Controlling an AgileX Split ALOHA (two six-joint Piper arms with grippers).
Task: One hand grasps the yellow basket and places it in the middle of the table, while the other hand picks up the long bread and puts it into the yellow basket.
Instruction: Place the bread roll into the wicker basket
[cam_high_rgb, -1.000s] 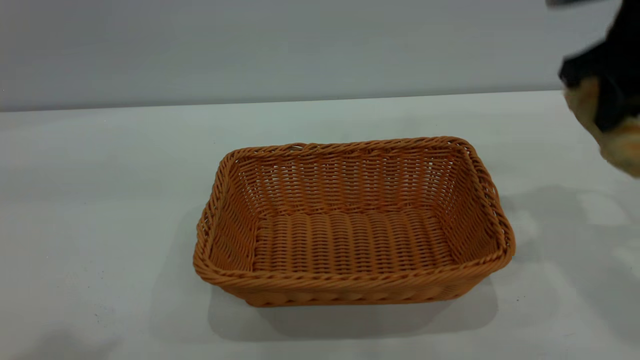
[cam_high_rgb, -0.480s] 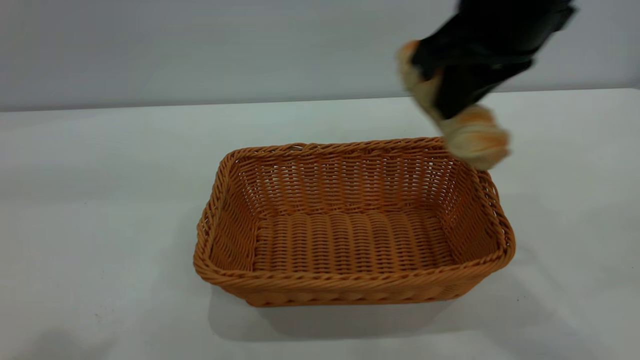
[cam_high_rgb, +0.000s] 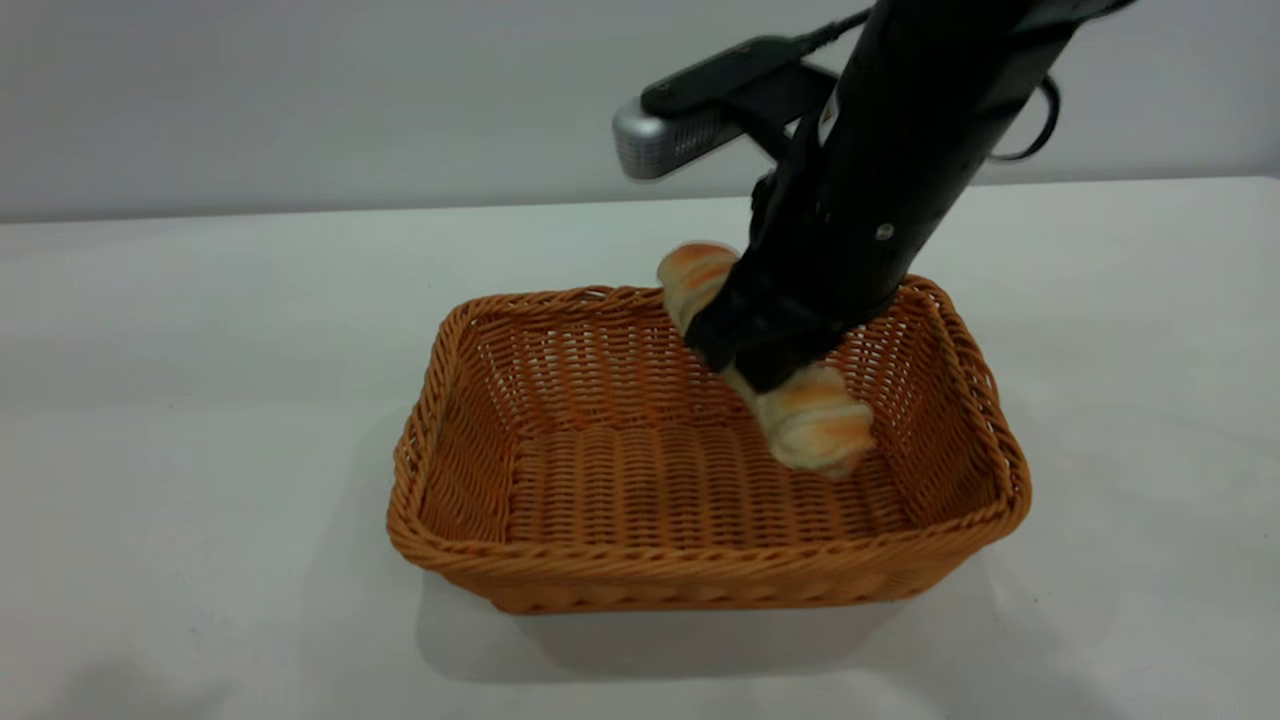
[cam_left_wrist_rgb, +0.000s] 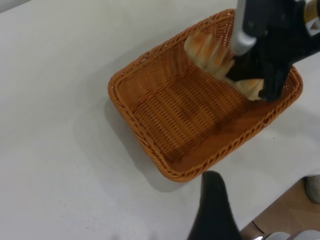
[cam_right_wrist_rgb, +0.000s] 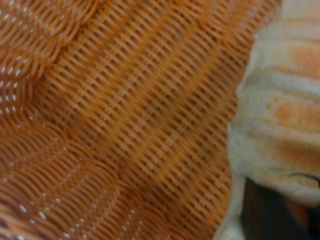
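Note:
The yellow basket (cam_high_rgb: 700, 570) stands on the white table (cam_high_rgb: 200, 400), near its middle. My right gripper (cam_high_rgb: 765, 355) is shut on the long bread (cam_high_rgb: 815, 425) and holds it tilted inside the basket's far right part, its lower end just above the woven floor. The left wrist view shows the basket (cam_left_wrist_rgb: 145, 145) from above, with the bread (cam_left_wrist_rgb: 210, 52) and the right gripper (cam_left_wrist_rgb: 260, 80) in it. The right wrist view shows the bread (cam_right_wrist_rgb: 280, 110) close over the basket weave (cam_right_wrist_rgb: 125, 125). Only one dark finger (cam_left_wrist_rgb: 214, 205) of my left gripper shows, high above the table and apart from the basket.
A grey wall runs behind the table. In the left wrist view the table's edge and a brown floor (cam_left_wrist_rgb: 285, 217) show near the left gripper. White tabletop lies on all sides of the basket.
My right gripper has come in from the right edge with the bread, moving left and down, from above the basket's far right corner into the basket.

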